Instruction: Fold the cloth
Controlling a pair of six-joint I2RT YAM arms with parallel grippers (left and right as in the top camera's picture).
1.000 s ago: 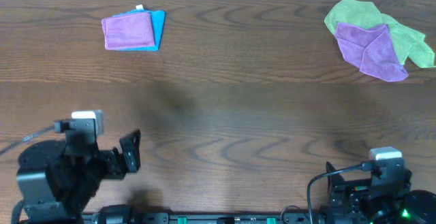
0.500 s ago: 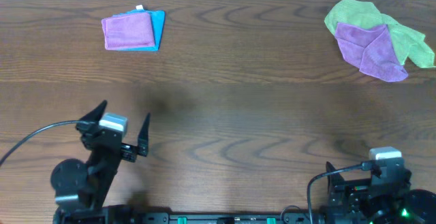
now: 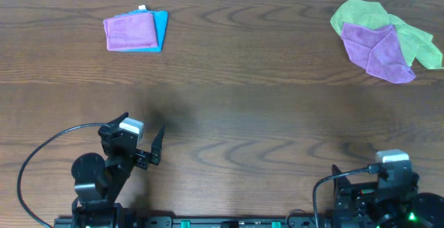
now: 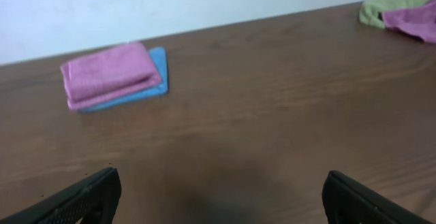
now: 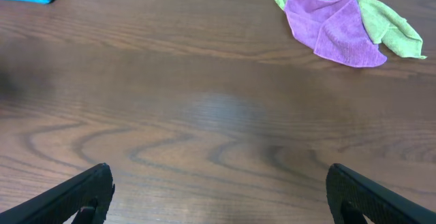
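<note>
A pinkish-purple cloth (image 3: 130, 32) lies folded into a neat rectangle on a folded blue cloth (image 3: 161, 28) at the far left; the left wrist view shows this cloth (image 4: 109, 74) too. A second purple cloth (image 3: 378, 50) lies rumpled and unfolded on a lime green cloth (image 3: 361, 13) at the far right, also in the right wrist view (image 5: 334, 26). My left gripper (image 3: 144, 125) hovers near the front left, open and empty (image 4: 221, 197), far from both piles. My right gripper (image 3: 377, 172) rests at the front right, open and empty (image 5: 221, 190).
The brown wooden table (image 3: 243, 110) runs wall to wall. A black cable (image 3: 31, 165) loops beside the left arm's base. A white wall (image 4: 170, 6) stands behind the far edge.
The left arm has come down lower and shifted right near the front edge, jaws still open. The right arm and the cloths have not moved.
</note>
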